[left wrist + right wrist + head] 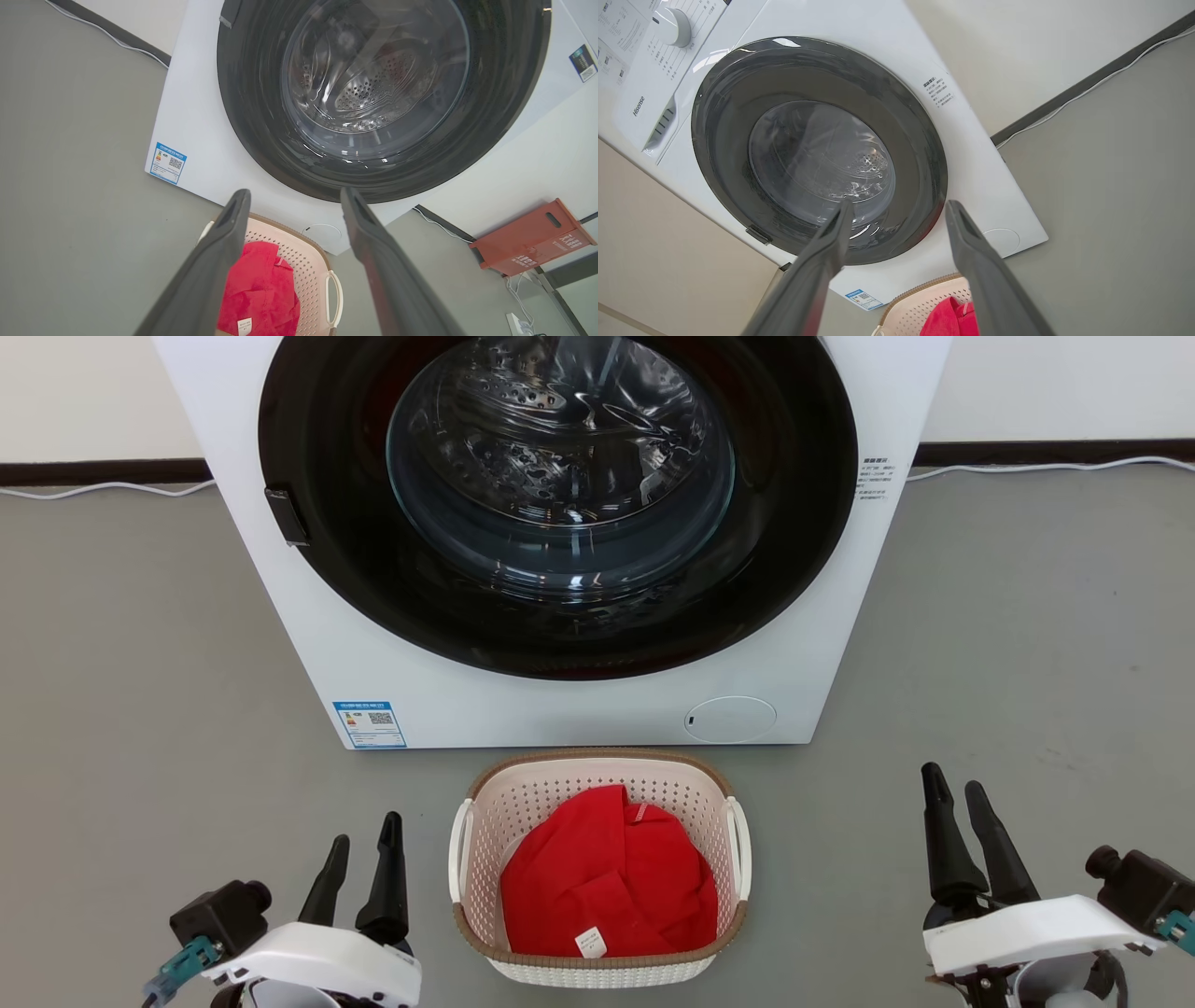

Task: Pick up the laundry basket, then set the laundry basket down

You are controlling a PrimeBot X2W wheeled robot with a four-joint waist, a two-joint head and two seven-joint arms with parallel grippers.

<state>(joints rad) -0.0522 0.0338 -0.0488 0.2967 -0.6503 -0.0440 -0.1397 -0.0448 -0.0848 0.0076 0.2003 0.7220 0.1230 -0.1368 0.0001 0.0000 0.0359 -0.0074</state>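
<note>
The laundry basket (695, 798) stands on the grey floor just in front of the washing machine, cream-white with perforated walls, a brown rim and white loop handles on both sides. A red garment (607, 887) with a white tag lies inside it. My left gripper (364, 849) hovers open to the basket's left, apart from it, nothing between its fingers. My right gripper (952, 798) is open farther off to the basket's right, also empty. The left wrist view shows the laundry basket (308, 261) between the open fingers (219, 252). In the right wrist view the laundry basket (920, 303) peeks in at the bottom.
A white front-loading washing machine (560, 700) with its dark round door shut stands right behind the basket. A white cable (1055, 467) runs along the wall's dark skirting. A red-orange box (532, 238) sits by the wall. Open grey floor lies on both sides.
</note>
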